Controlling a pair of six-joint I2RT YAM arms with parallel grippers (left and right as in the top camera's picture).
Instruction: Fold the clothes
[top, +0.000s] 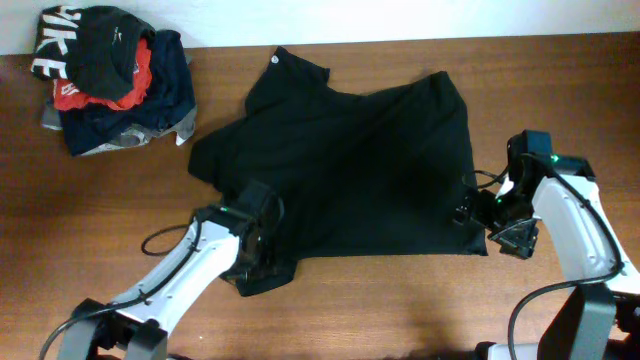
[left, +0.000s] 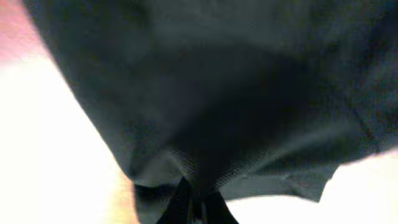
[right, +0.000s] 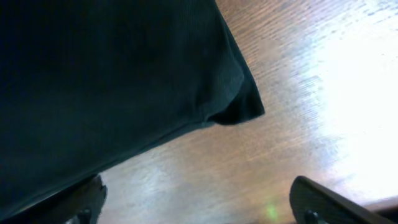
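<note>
Fingers of the left gripper (left: 193, 208) pinch the T-shirt (top: 350, 170); the right gripper (right: 202, 208) stands wide at its hem.
Heaped clothes (top: 115, 80) fill the table's (top: 400, 310) far left corner.

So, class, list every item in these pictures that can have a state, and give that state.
black T-shirt: spread out, rumpled, not yet folded
left hand: shut on the T-shirt's fabric at its lower-left corner
right hand: open, beside the T-shirt's right corner, gripping nothing
pile of clothes: heaped, unfolded, apart from the T-shirt
</note>
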